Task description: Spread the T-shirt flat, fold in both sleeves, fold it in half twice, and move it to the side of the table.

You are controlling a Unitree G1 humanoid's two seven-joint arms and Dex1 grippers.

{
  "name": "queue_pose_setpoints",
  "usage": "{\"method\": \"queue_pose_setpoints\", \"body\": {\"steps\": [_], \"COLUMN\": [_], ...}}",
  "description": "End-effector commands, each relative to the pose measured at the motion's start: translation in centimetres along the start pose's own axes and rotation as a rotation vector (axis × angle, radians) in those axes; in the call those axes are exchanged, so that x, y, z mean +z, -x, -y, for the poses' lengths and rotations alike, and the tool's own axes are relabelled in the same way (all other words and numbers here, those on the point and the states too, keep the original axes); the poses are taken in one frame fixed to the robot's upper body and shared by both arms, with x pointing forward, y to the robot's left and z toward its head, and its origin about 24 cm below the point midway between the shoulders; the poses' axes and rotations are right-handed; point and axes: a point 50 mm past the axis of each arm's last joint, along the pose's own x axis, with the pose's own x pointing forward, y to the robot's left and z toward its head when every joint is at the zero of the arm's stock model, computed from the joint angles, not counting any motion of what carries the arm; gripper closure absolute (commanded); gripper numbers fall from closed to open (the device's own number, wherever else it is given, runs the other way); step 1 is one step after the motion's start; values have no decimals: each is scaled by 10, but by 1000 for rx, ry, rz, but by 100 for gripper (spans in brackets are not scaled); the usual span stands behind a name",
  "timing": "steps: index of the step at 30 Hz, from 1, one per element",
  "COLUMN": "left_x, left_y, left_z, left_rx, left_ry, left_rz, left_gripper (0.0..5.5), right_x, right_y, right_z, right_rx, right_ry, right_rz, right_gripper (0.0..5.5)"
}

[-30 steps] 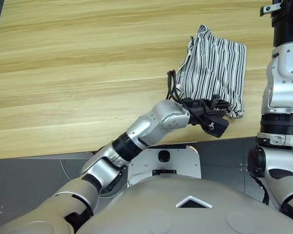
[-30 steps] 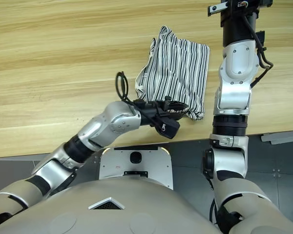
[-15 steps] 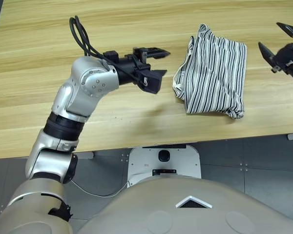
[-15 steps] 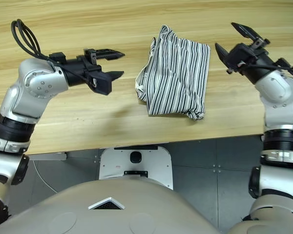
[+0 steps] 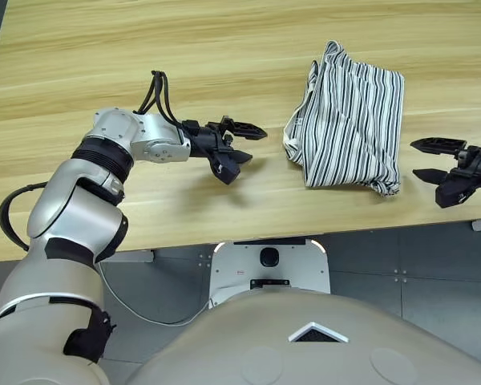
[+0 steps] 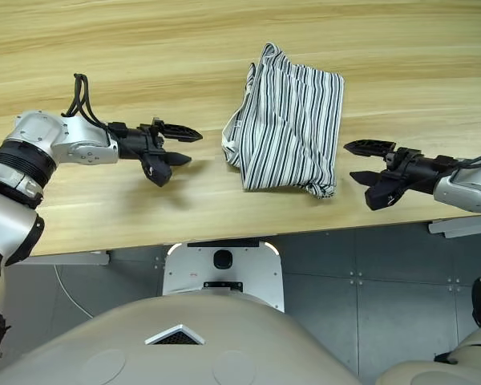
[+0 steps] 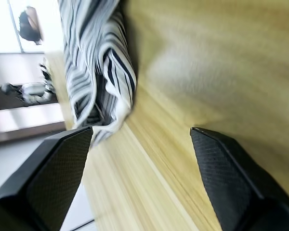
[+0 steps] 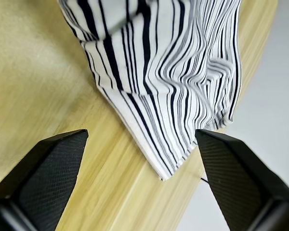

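Observation:
The black-and-white striped T-shirt [image 5: 351,120] lies folded into a small bundle on the wooden table [image 5: 144,64], toward its right front part. My left gripper [image 5: 242,146] hovers open just left of the shirt, fingertips pointing at it, nothing between them. My right gripper [image 5: 434,159] stands open to the right of the shirt near the table's front edge, also holding nothing. The left wrist view shows the shirt's edge [image 7: 98,72] beyond the open fingers [image 7: 58,178]. The shirt's corner [image 8: 173,96] lies ahead of the open pads [image 8: 43,178] in the right wrist view.
The table's front edge [image 5: 224,237] runs just below both grippers, with grey floor [image 5: 401,273] beyond it. Bare wood stretches to the left and behind the shirt.
The left arm let go of the shirt and swung away, then both arms came down. The left gripper dropped low beside the shirt's left side. The right gripper moved down to its right.

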Motion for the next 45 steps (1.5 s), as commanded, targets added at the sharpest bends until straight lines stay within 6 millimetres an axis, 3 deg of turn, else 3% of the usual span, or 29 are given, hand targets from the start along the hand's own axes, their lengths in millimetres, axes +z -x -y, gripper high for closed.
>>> {"method": "queue_pose_setpoints", "body": {"steps": [1,14,24,32,45], "left_x": [7,5,24,19,13], "left_y": [-12,-48,-74,-83,-74], "left_z": [0,-6,2,7,24], "left_rx": [17,64,40,-37,-143], "left_ry": [-70,-113,-132,-81,53], "left_rz": [69,31,108,-5,-94], "left_gripper": [172,172,172,190,423], "right_x": [3,12,16,18,23], "right_y": [-11,-36,-48,-54,-56], "right_z": [5,2,-3,-4,9], "right_rx": [-43,-70,-85,-103,-173], "right_ry": [66,117,127,139,121], "right_rz": [64,174,218,241,300], "right_gripper": [138,138,138,135,394]}}
